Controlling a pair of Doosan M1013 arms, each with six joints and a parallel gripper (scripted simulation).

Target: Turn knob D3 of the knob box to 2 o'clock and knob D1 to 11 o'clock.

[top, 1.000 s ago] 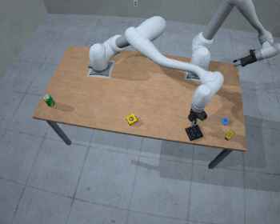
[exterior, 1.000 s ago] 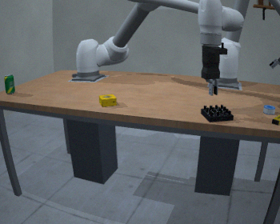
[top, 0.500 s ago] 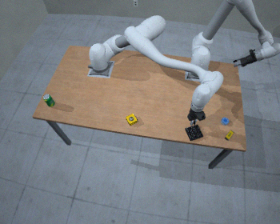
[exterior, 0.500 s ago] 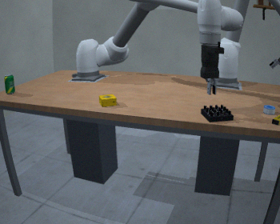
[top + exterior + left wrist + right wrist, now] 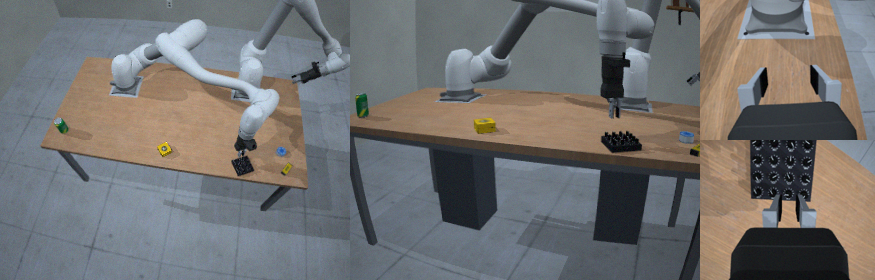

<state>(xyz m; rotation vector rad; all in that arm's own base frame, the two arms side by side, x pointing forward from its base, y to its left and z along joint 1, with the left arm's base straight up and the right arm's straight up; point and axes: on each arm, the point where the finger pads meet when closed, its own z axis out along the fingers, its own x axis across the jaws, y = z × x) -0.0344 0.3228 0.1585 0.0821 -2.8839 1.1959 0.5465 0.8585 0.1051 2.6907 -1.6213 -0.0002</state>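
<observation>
The black knob box (image 5: pixel 243 164) (image 5: pixel 622 145) (image 5: pixel 782 169) lies near the table's front edge, with rows of black knobs and white pointers and marks. It is squared up with the right wrist view; no socket can be made out. My right gripper (image 5: pixel 241 153) (image 5: pixel 615 116) (image 5: pixel 789 202) is partly open and empty. It points down above the box, its tips over the box's near edge in the right wrist view, by the two middle knobs of the closest row. My left gripper (image 5: pixel 295 79) (image 5: pixel 692 79) (image 5: pixel 789 75) is wide open and empty, high at the table's far right end.
A blue round object (image 5: pixel 281 151) (image 5: pixel 686 137) and a small yellow and black block (image 5: pixel 287 169) (image 5: pixel 695 150) lie right of the box. A yellow block (image 5: pixel 164 149) (image 5: pixel 484 126) lies mid-front. A green can (image 5: pixel 61 126) (image 5: pixel 362 105) stands at the far left.
</observation>
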